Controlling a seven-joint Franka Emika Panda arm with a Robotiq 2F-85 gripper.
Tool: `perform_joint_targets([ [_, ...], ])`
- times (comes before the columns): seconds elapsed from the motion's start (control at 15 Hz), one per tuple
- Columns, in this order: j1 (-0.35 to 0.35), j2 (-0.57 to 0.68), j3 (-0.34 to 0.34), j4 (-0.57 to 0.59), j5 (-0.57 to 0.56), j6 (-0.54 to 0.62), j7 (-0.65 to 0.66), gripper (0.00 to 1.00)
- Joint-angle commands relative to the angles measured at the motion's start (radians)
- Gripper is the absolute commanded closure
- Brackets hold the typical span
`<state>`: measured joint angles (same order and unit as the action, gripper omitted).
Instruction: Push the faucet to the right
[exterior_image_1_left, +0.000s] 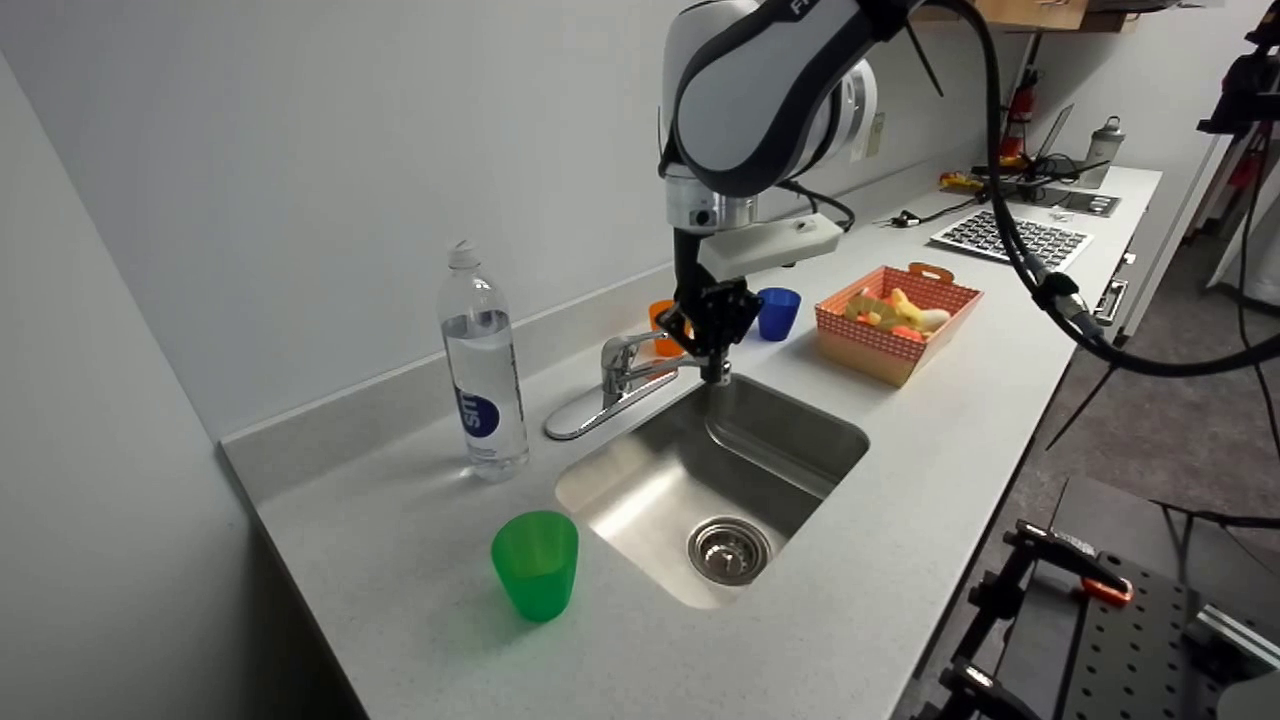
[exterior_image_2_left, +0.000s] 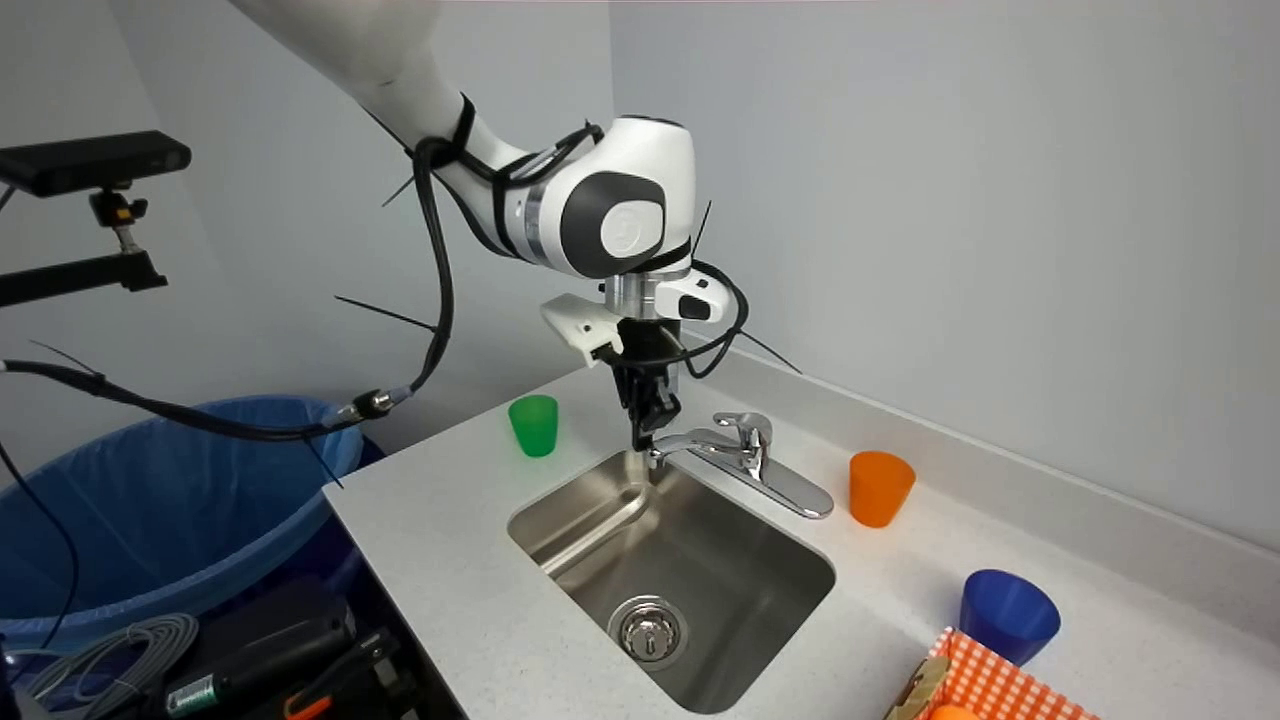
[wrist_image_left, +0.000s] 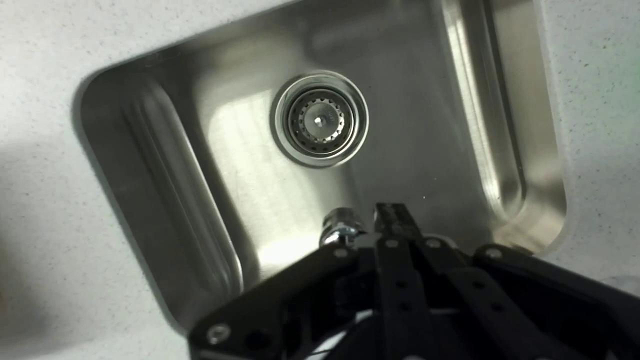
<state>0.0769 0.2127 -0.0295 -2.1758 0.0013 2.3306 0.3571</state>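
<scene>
The chrome faucet (exterior_image_1_left: 617, 378) stands behind the sink on its long base plate, and it also shows in an exterior view (exterior_image_2_left: 752, 447). Its low spout reaches out over the sink's edge. My gripper (exterior_image_1_left: 715, 368) points down beside the spout's end, and it also shows in an exterior view (exterior_image_2_left: 642, 436). In the wrist view, the fingertips of the gripper (wrist_image_left: 396, 220) are together with nothing between them. The spout tip of the faucet (wrist_image_left: 342, 226) is just left of the fingers there; I cannot tell whether they touch. The rest of the faucet is hidden by the gripper there.
The steel sink (exterior_image_2_left: 720, 560) lies below the gripper. A water bottle (exterior_image_1_left: 486, 385) and a green cup (exterior_image_1_left: 537, 567) stand at one end. An orange cup (exterior_image_2_left: 880, 488), a blue cup (exterior_image_2_left: 1008, 617) and a checkered basket (exterior_image_1_left: 862, 350) with toy food stand on the other side.
</scene>
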Motion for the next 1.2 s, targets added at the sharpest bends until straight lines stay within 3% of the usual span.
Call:
perform_joint_targets([
  [0.0,-0.033,-0.042,-0.030,-0.040,-0.018,0.039,0.017,1.00],
  [1.07,-0.148,-0.101,-0.105,-0.020,0.058,0.037,0.009,1.00],
  [1.13,-0.146,-0.115,-0.100,-0.022,0.056,0.030,0.001,0.74],
])
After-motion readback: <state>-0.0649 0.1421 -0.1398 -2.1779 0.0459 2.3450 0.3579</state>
